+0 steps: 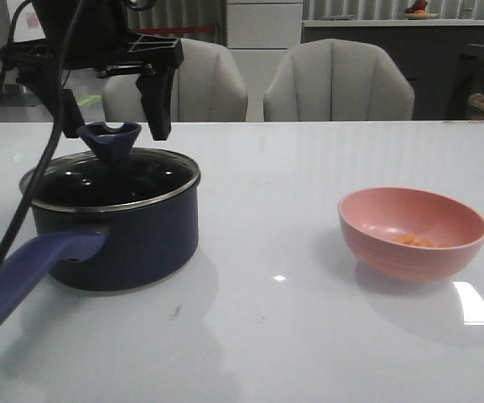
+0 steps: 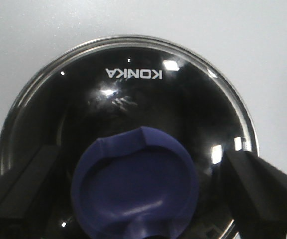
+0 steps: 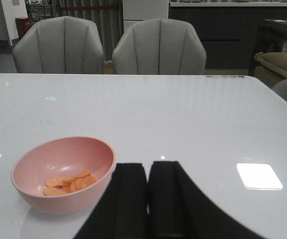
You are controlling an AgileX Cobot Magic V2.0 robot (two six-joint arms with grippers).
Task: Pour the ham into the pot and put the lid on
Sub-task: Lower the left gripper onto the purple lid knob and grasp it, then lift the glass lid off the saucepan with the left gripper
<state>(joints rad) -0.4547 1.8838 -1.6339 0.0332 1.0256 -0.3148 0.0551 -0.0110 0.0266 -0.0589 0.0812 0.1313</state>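
On the left of the front view, at about 9 o'clock on the white table (image 1: 309,336), the pot (image 1: 124,243) is seen with the lid (image 1: 111,189) seated on its rim and its long handle (image 1: 23,277) pointing toward 7 o'clock. The lid's blue knob (image 1: 111,138) is framed by the left gripper (image 1: 111,101), whose fingers (image 1: 158,101) are held wide apart just above it; no contact with the knob can be made out. Only in the left wrist view is the lid shown from above: dark glass, a silver rim, the lettering "KONKA" (image 2: 134,74), and the notched knob (image 2: 136,186) lying between the two spread fingers (image 2: 260,186) with a gap on each side. What the pot holds is hidden by the dark lid. Farther right, at about 3 o'clock and well apart from the pot, a pink bowl (image 1: 413,232) stands on the table. The ham (image 3: 68,183) is seen as faint orange in the front view, and shown clearly only in the right wrist view as orange slices on the bowl's floor. In that view the right gripper (image 3: 148,199) is seen near the bowl with its fingers (image 3: 128,199) pressed together, holding nothing.
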